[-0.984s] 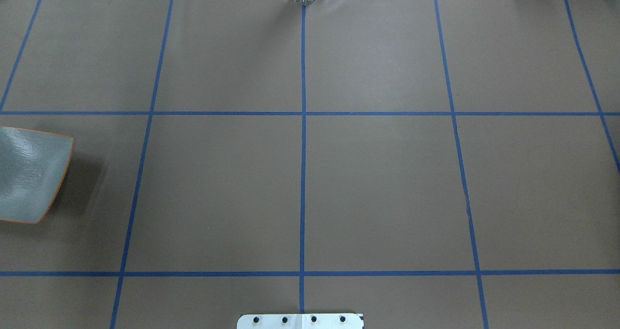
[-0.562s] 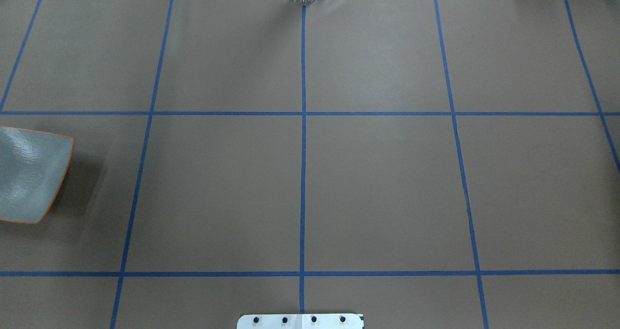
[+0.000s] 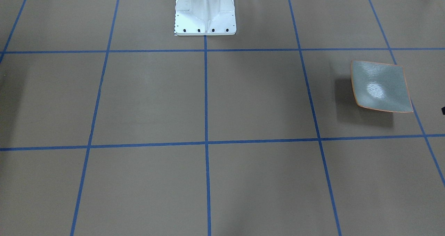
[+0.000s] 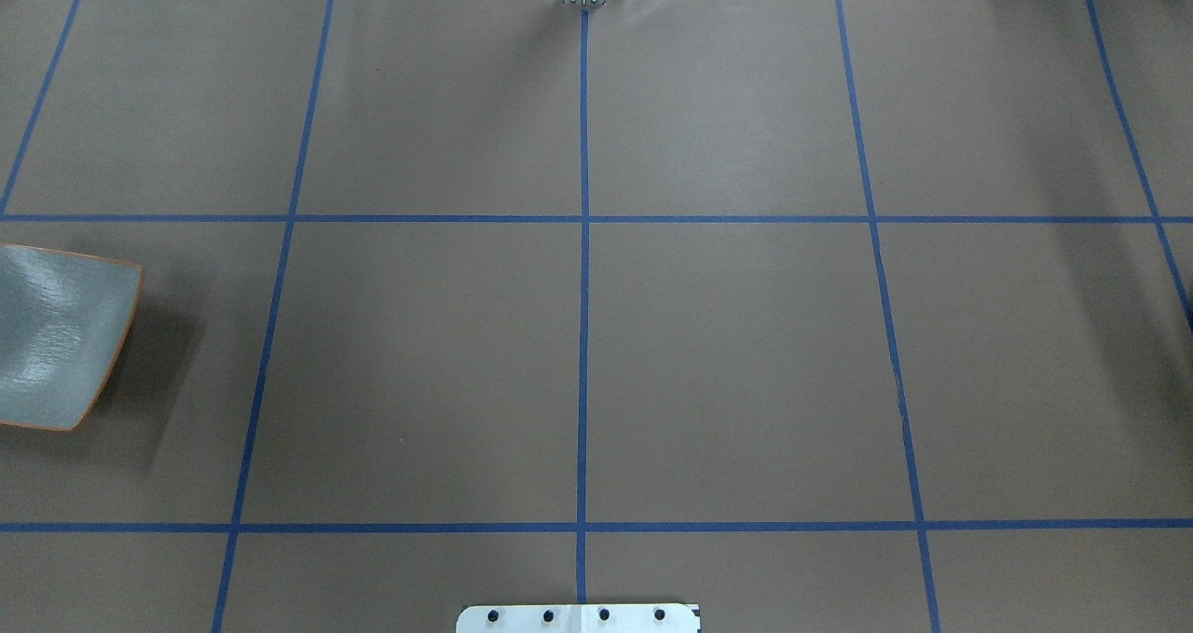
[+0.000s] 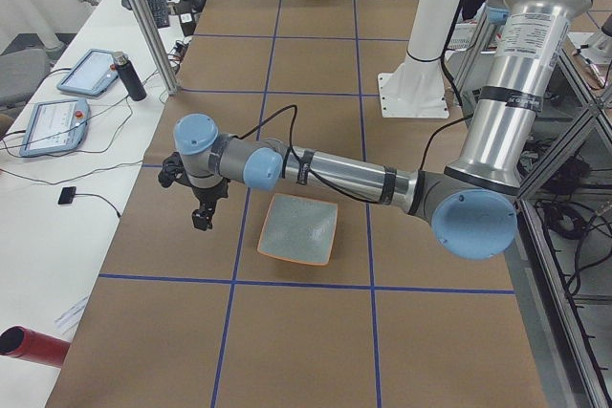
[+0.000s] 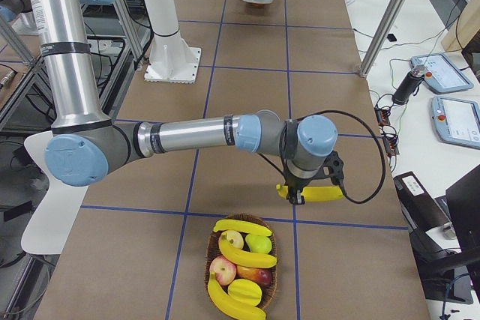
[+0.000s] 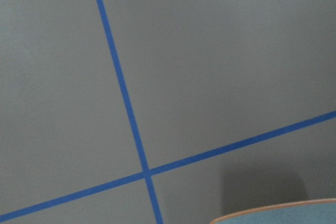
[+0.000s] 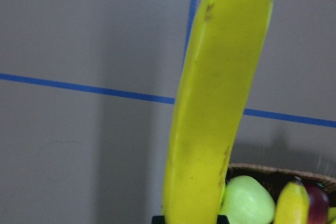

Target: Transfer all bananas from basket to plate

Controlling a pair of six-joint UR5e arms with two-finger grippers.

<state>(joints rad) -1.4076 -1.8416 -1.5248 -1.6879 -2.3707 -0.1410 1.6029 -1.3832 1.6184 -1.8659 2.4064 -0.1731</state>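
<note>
The grey-green plate (image 3: 380, 86) (image 4: 56, 344) (image 5: 298, 228) lies empty at the table's left end; its rim (image 7: 283, 214) shows at the bottom of the left wrist view. My left gripper (image 5: 201, 220) hangs beside it, and I cannot tell its state. At the other end, my right gripper (image 6: 300, 194) is shut on a yellow banana (image 6: 321, 194) (image 8: 215, 103), held in the air just beyond the wicker basket (image 6: 210, 256) (image 8: 262, 170). Three more bananas (image 6: 242, 227) (image 6: 246, 252) (image 6: 232, 301) lie in the basket.
Apples (image 6: 223, 269) and a green fruit (image 6: 259, 243) (image 8: 244, 200) share the basket. The white robot base (image 3: 205, 10) (image 4: 578, 617) stands mid-table. Blue tape lines grid the brown table. Tablets (image 6: 454, 118) and cables lie on a white side bench.
</note>
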